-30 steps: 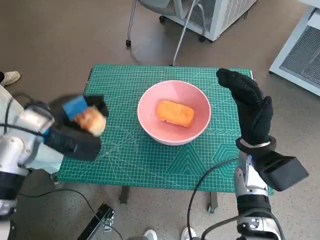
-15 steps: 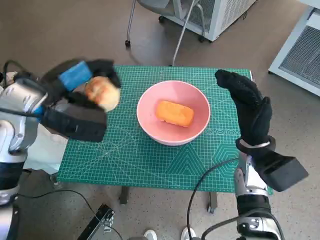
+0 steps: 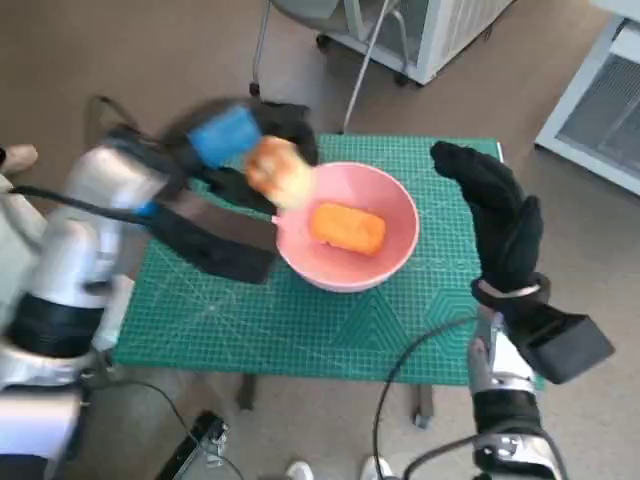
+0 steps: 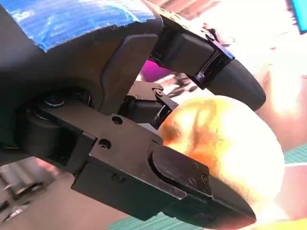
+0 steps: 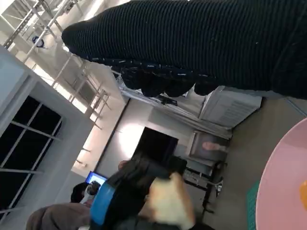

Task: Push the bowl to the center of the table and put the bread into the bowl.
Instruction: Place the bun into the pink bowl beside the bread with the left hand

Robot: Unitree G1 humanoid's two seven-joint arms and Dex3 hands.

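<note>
A pink bowl (image 3: 400,248) stands near the middle of the green mat, with an orange loaf of bread (image 3: 349,226) lying in it. My left hand (image 3: 240,150) grips a round pale bread roll (image 3: 279,171) and holds it in the air over the bowl's left rim. The left wrist view shows the roll (image 4: 225,143) clamped between the black fingers (image 4: 192,184). My gloved right hand (image 3: 497,215) stands upright to the right of the bowl, holding nothing, fingers apart. In the right wrist view the bowl's rim (image 5: 283,182) shows, with the left hand (image 5: 120,201) and the roll (image 5: 170,203) beyond.
The green cutting mat (image 3: 330,320) covers the small table. A chair's legs (image 3: 262,50) and a white cabinet (image 3: 440,30) stand behind the table. A black cable (image 3: 410,355) runs over the front edge near my right arm. A person's shoe (image 3: 15,157) shows at the left.
My left hand has lifted the roll from the mat's left side and carried it up and right to the bowl's left rim. The right hand has stayed put.
</note>
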